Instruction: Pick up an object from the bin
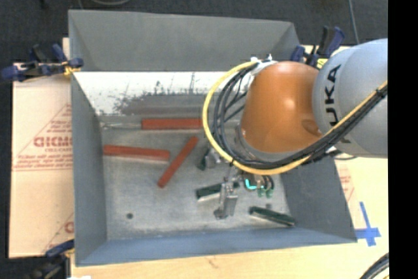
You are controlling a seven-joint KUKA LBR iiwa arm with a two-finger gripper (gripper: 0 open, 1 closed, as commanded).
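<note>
The bin point(183, 42) holds three red-brown sticks: one lying along the back wall point(171, 123), one flat at the left point(136, 152) and one tilted just beside it point(177, 161). Of dark green bars I count two for certain, one near the front right point(271, 215) and a shorter one toward the middle point(209, 192) (a third dark piece point(204, 161) is partly covered, so its kind cannot be told). One small dark speck point(129, 216) lies alone on the floor at the front left.
</note>
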